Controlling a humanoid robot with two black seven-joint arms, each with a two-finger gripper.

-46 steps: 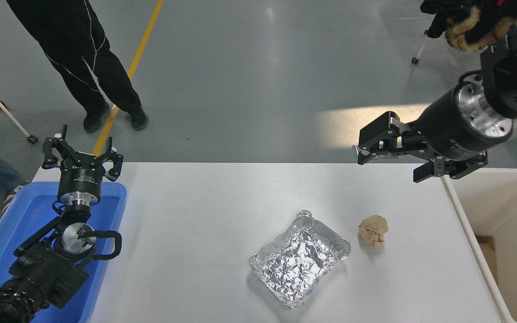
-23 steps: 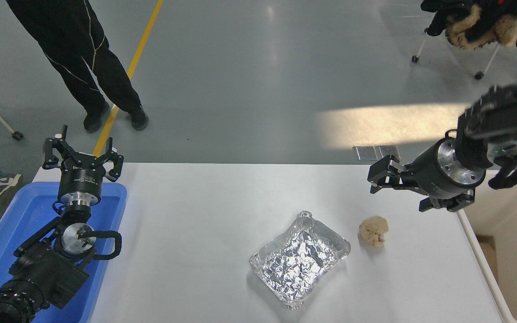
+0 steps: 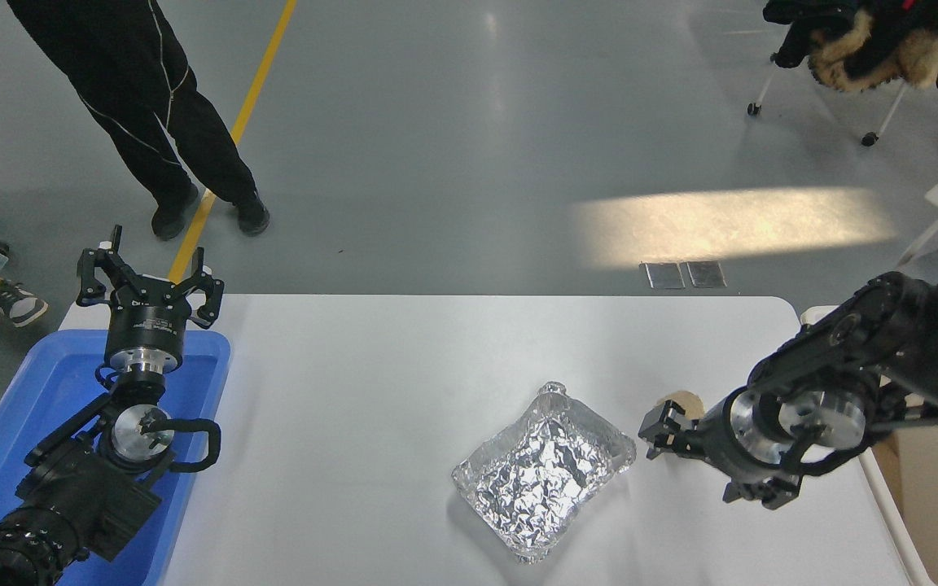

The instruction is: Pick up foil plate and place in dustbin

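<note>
The right gripper [image 3: 655,433] hangs low over the table [image 3: 371,382], just beside the foil plate's [image 3: 542,470] right-hand short end, its fingers pointing down at the table. Only the dark finger tips show at this angle, and whether they stand wide or narrow cannot be told; nothing is seen held in them. Behind it the wrist, with its bright metal ring, and the black forearm run back and up to the right edge, crossing the table's right border. A small tan lumpy ball [image 3: 683,401] sits just behind the gripper, partly hidden by it.

The foil plate lies flat on the table, right of centre and near the front edge, turned on a diagonal so one corner points to the far side and another toward the camera. Bare white surface lies open all round its left and far sides (its right end is the crowded one, with the gripper and the ball close by).

The dustbin [image 3: 937,488] stands off the table's right edge, mostly covered by the arm.

The left gripper [image 3: 149,285] is parked at the lower left with its fingers spread, above a blue tray [image 3: 21,407]. A person [image 3: 151,106] stands on the floor beyond the far-left corner.
</note>
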